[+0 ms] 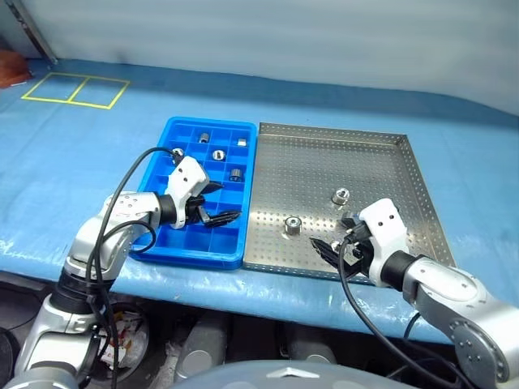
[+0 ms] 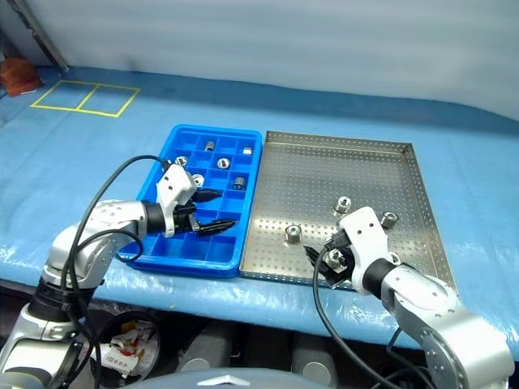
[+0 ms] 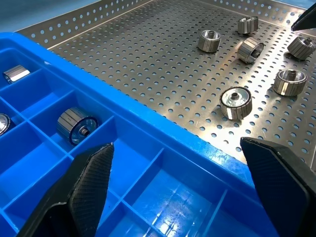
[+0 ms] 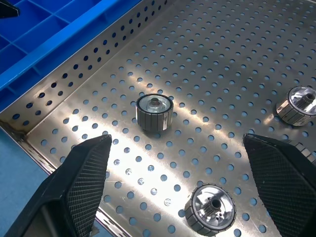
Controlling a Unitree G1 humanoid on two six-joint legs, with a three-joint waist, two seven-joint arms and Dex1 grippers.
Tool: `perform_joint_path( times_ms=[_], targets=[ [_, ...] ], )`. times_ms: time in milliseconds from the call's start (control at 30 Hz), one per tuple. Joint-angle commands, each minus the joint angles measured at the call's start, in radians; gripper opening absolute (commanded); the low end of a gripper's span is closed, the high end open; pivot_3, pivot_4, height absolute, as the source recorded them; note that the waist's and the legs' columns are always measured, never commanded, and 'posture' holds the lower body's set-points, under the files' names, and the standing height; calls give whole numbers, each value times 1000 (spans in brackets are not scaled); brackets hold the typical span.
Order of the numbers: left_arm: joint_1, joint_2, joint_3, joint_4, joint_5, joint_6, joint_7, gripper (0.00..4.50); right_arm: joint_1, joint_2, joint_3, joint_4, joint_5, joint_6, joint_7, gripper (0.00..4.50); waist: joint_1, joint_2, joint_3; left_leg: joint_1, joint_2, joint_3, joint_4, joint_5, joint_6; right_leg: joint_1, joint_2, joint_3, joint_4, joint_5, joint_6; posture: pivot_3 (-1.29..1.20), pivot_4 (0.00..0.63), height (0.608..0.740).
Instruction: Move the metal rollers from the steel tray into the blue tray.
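With both pincers released, the right pincer (image 1: 336, 243) hangs low right over the steel tray (image 1: 381, 154), nearest the metal rollers (image 1: 292, 224), upright just upper-left of it.

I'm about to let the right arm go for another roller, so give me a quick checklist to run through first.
1. Right gripper open and empty: ok.
2. Left gripper open and empty, over the blue tray: ok.
3. Metal rollers left in the steel tray: ok, several remain.
4. Roller ahead of the right gripper standing upright, apart from the others: ok.
5. Free compartments in the blue tray: ok, many are empty.
6. Exact count of rollers remaining: cannot tell.
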Motion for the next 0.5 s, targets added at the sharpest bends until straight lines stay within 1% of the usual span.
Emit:
perform_joint_path(
  times_ms=[33, 333, 433, 500],
  targets=[
    [-15, 11, 14, -45, -12, -4, -1, 4472, -7, -10, -10, -25, 5, -26, -1, 4500, 0, 0, 0, 0, 0, 0, 0, 0, 0, 0, 0, 0, 0, 0, 0, 69, 150, 740],
    [-119, -4, -25, 21, 33, -63, -15, 4472, -10, 2, 16, -25, -5, -44, -29, 4500, 2, 0, 0, 0, 0, 0, 0, 0, 0, 0, 0, 0, 0, 0, 0, 63, 150, 740],
    [-209, -31, -89, 85, 61, -92, -47, 4472, -25, 7, 22, -15, -19, -64, -44, 4500, 6, 0, 0, -1, 0, 0, 0, 0, 0, 0, 0, -1, 0, 0, 0, 60, 150, 740],
    [-295, -63, -162, 148, 108, -116, -68, 4472, -32, 15, 21, -5, -30, -82, -59, 4500, 10, 0, 0, -1, -1, 0, 2, 0, 1, 0, 0, -2, 0, 1, 1, 60, 150, 740]
  ],
)
